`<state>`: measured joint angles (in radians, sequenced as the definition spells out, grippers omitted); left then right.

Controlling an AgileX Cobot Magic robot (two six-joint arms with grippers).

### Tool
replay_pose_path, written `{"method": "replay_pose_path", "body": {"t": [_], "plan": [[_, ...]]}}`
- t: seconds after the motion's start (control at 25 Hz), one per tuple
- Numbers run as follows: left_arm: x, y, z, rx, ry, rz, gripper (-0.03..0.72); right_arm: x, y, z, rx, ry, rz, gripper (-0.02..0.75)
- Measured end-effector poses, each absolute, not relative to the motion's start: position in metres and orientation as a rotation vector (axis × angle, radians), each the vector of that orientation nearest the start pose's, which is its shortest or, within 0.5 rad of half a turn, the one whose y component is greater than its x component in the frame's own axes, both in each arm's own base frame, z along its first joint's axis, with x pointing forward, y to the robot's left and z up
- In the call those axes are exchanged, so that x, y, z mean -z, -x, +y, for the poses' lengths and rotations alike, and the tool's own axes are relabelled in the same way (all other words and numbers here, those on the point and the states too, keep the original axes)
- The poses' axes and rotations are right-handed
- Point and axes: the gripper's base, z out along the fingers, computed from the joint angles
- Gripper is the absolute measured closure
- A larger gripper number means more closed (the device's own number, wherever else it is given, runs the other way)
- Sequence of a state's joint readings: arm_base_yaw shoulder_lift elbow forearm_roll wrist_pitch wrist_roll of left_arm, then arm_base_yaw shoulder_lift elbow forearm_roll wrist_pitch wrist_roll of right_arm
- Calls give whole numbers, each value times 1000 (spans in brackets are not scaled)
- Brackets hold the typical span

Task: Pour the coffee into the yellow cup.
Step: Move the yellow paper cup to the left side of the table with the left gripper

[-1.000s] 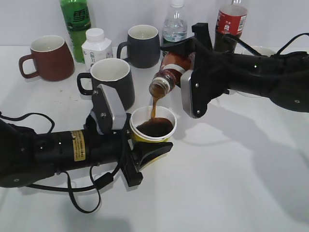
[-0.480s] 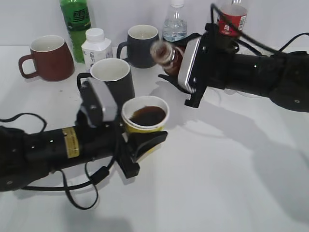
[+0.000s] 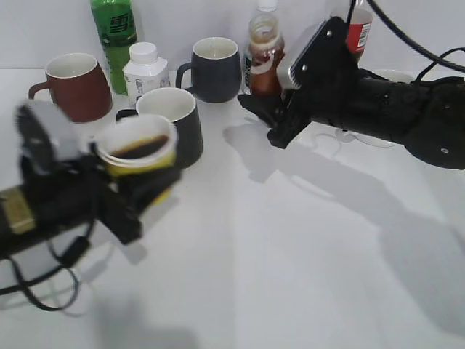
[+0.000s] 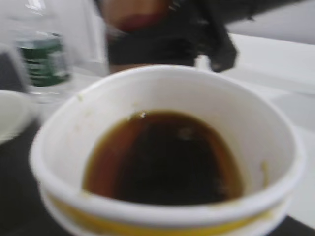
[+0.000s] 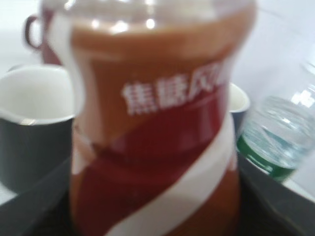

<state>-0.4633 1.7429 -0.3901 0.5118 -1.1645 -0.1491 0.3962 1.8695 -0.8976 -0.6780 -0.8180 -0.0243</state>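
My left gripper (image 3: 142, 190) is shut on the yellow cup (image 3: 138, 156) and holds it above the table at the left, in front of a dark mug. The cup holds dark coffee and fills the left wrist view (image 4: 167, 147). My right gripper (image 3: 270, 109) is shut on the coffee bottle (image 3: 264, 52), which stands upright at the back middle, next to the dark mug at the back. Its swirled brown, red and white label fills the right wrist view (image 5: 152, 132). The bottle and the cup are well apart.
A brown-red mug (image 3: 73, 86), a green bottle (image 3: 114, 33), a white pill bottle (image 3: 145, 69) and two dark mugs (image 3: 174, 120) (image 3: 214, 67) stand at the back left. A water bottle (image 5: 278, 135) and a red-labelled cola bottle (image 3: 358, 33) stand behind my right arm.
The pouring has stopped. My right gripper has turned the bottle upright. My left gripper has carried the cup of coffee to the left and upward.
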Motion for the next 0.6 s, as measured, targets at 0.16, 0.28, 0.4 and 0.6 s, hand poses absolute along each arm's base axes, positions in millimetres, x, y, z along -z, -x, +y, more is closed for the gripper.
{"method": "replay_pose_path", "body": {"t": [0.16, 0.28, 0.4, 0.6], "plan": [[-163, -216, -127, 608, -684, 1565, 297, -187, -332, 182, -418, 946, 1471, 237], [-169, -220, -110, 538, -620, 1588, 297, -188, -334, 181, -438, 887, 1498, 237], [-166, -226, -95, 470, -553, 1646, 297, -189, -335, 179, -441, 839, 1513, 237], [-164, -236, -72, 376, -438, 1694, 297, -189, -336, 178, -442, 823, 1520, 237]]}}
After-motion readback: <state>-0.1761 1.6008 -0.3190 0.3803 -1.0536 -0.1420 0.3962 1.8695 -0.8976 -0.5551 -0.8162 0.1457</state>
